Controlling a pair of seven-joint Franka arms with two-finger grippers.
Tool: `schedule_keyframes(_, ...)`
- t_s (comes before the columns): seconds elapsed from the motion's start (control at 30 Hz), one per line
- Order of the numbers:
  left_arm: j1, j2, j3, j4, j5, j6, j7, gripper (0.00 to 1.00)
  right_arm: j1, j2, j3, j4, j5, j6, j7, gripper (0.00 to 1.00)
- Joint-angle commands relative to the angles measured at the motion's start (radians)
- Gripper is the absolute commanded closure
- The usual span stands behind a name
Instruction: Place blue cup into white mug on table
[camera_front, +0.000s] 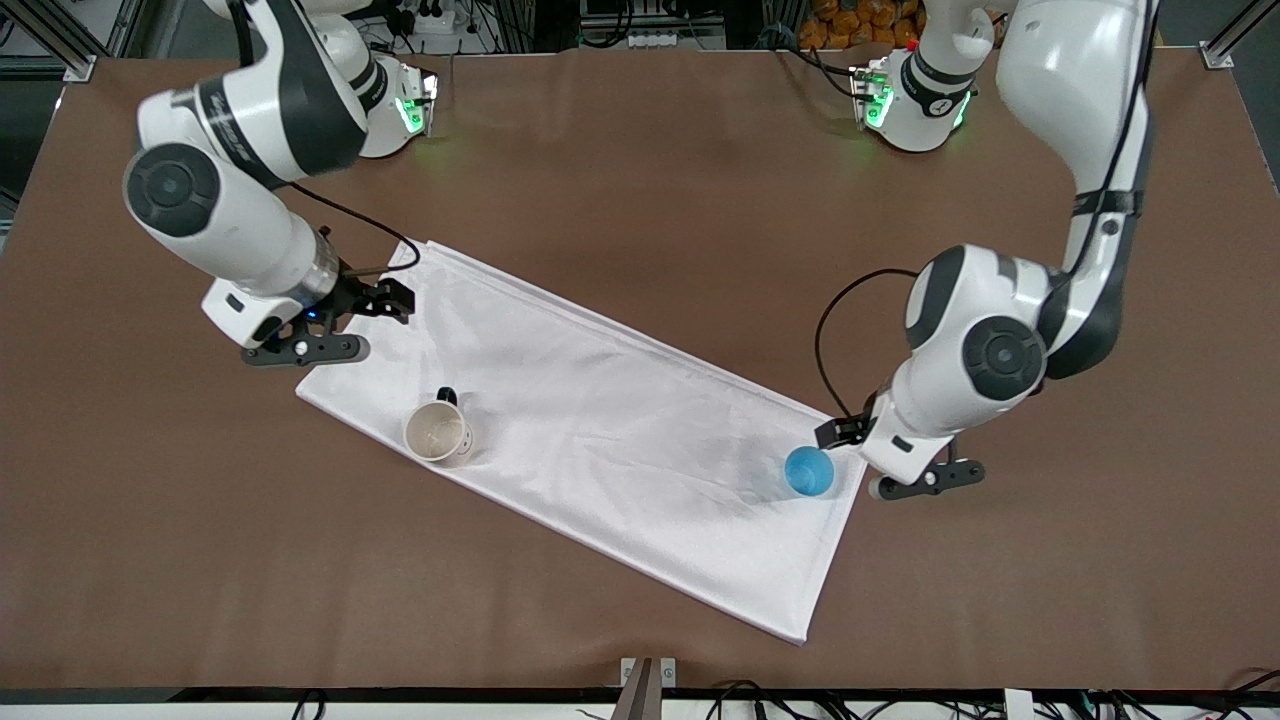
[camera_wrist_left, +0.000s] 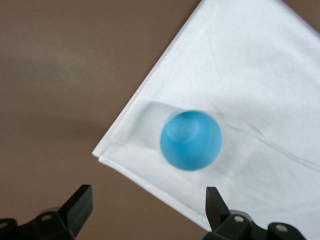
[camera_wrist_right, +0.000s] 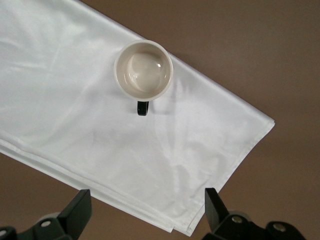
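The blue cup (camera_front: 809, 471) stands upright on a white cloth (camera_front: 600, 420) near the cloth's corner at the left arm's end; it also shows in the left wrist view (camera_wrist_left: 191, 140). The white mug (camera_front: 437, 432) stands upright on the cloth toward the right arm's end, dark handle pointing away from the front camera, inside empty (camera_wrist_right: 144, 69). My left gripper (camera_front: 885, 458) hangs open and empty over the cloth's edge beside the blue cup (camera_wrist_left: 148, 210). My right gripper (camera_front: 345, 325) hangs open and empty over the cloth's corner at the right arm's end (camera_wrist_right: 147, 210), apart from the mug.
The white cloth lies slantwise across the brown table (camera_front: 640, 150). Both arms' bases stand at the table's edge farthest from the front camera. Bare table surrounds the cloth on all sides.
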Motion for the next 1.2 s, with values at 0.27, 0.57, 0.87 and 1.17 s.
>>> schedule_keyframes(0.27, 0.008, 0.081, 0.002, 0.034, -0.02, 0.096, -0.023, 0.0, -0.016, 0.038, 0.028, -0.223, -0.02, 0.299, 0.077, 0.0)
schedule_keyframes(0.57, 0.008, 0.119, 0.002, 0.033, -0.02, 0.139, -0.023, 0.0, -0.008, 0.157, 0.028, -0.227, -0.029, 0.458, 0.102, 0.05)
schedule_keyframes(0.87, 0.004, 0.15, 0.002, 0.031, -0.02, 0.148, -0.023, 0.0, 0.004, 0.239, 0.025, -0.217, -0.051, 0.549, 0.11, 0.11)
schedule_keyframes(1.17, 0.002, 0.158, 0.002, 0.03, -0.02, 0.152, -0.048, 1.0, 0.028, 0.297, 0.012, -0.154, -0.083, 0.552, 0.171, 0.25)
